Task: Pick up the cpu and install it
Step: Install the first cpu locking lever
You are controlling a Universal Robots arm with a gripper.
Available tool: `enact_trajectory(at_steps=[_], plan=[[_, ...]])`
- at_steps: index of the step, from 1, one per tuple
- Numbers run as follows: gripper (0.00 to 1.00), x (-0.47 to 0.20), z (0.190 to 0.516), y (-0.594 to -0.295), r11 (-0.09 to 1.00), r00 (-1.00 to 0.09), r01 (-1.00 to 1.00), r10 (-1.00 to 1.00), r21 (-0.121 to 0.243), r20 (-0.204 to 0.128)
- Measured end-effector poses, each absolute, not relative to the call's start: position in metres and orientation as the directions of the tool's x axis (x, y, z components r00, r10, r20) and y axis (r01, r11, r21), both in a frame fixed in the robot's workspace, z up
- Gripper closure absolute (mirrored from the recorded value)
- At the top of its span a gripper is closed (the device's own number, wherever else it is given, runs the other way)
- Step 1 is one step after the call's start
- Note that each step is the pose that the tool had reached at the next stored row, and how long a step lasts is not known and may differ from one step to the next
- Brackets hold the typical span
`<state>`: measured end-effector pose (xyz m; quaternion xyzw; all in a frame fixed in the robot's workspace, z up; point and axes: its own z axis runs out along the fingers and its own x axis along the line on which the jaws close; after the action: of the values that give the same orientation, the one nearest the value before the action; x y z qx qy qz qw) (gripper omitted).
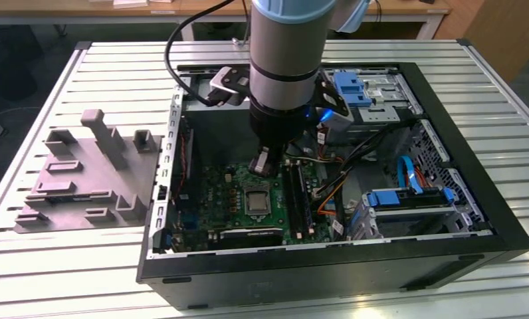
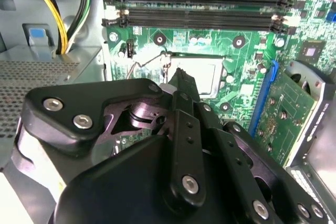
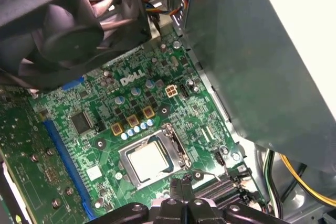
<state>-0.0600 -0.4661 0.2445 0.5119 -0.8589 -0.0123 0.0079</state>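
The cpu (image 3: 147, 160), a small silvery-beige square, lies flat inside the metal-framed socket (image 3: 181, 148) on the green motherboard (image 3: 157, 98). My gripper (image 3: 181, 183) hovers just beside the socket's edge, its two black fingers pressed together with nothing between them. In the second wrist view the gripper (image 2: 179, 73) points at the socket (image 2: 207, 74) from above. In the exterior view the gripper (image 1: 261, 166) hangs inside the open computer case (image 1: 460, 199), a little above the socket (image 1: 256, 199).
A black fan (image 3: 68, 35) stands well to the left of the socket in the exterior view. Memory slots (image 2: 199, 3) run along one side. Yellow cables (image 2: 55, 17) and blue drive brackets (image 1: 407, 198) crowd the case. A grey fixture (image 1: 83, 179) lies on the slatted table at the exterior view's left.
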Motion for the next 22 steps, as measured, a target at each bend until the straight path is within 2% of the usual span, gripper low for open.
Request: enact_trajectory(at_steps=[22], plan=[[0.89, -0.048, 0.244, -0.465, 0.476, -0.476, -0.879, -0.879, 0.029, 0.001]])
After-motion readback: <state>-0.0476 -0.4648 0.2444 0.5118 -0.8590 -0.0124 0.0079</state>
